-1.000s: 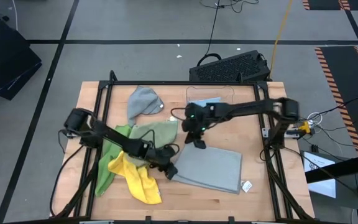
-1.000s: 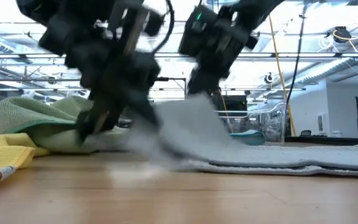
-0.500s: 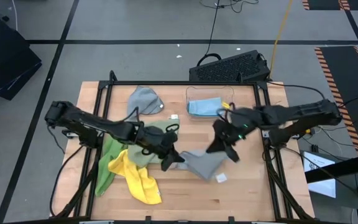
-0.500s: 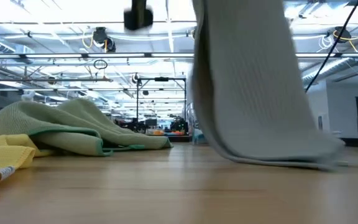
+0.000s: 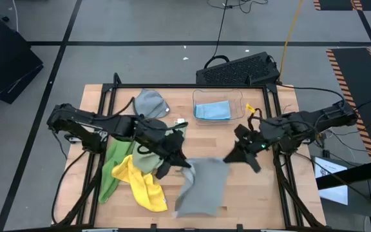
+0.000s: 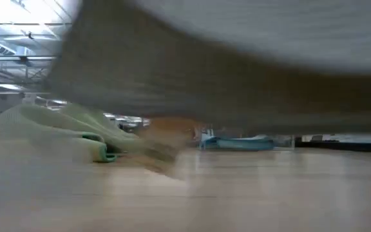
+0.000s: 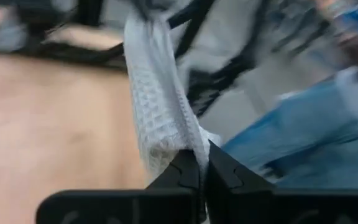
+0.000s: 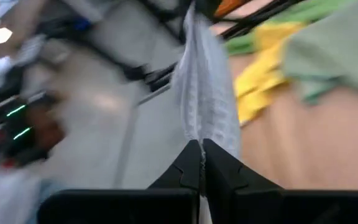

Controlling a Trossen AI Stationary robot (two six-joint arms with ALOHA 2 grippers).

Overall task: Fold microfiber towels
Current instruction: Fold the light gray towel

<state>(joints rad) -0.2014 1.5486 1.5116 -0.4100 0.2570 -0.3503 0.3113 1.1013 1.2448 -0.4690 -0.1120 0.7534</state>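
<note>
A grey microfiber towel (image 5: 201, 187) hangs in the air over the table's near middle, stretched between my two grippers. My left gripper (image 5: 174, 165) is shut on its left top corner and my right gripper (image 5: 235, 156) is shut on its right top corner. In the low view the grey towel (image 6: 237, 58) fills the top of the picture, above the wood. To the left a sage green towel (image 5: 154, 143), a bright green towel (image 5: 111, 169) and a yellow towel (image 5: 144, 185) lie in a heap. A second grey towel (image 5: 149, 103) lies crumpled at the far left. My left gripper pinches the towel's left top corner (image 7: 178, 144) between its two shut fingers, coming from the table's left, slanting a little downward. The cloth runs away from the fingers toward the other arm and hangs below. My right gripper pinches the towel's right top corner (image 8: 199, 132) between its two shut fingers, coming from the table's right, slanting a little downward. The towel's top edge runs from here across to the left gripper, and the rest hangs below it.
A clear plastic bin (image 5: 240, 96) at the far middle holds a light blue towel (image 5: 212, 111). A black case (image 5: 240, 67) lies beyond the table's far edge. Bare wood (image 5: 263, 200) shows at the near right.
Both grippers have risen, and the right one has also gone toward the table's right edge. The grey towel, which lay flat on the table, has been lifted by its two corners and now hangs between the grippers, its lower part swung toward the near edge.
</note>
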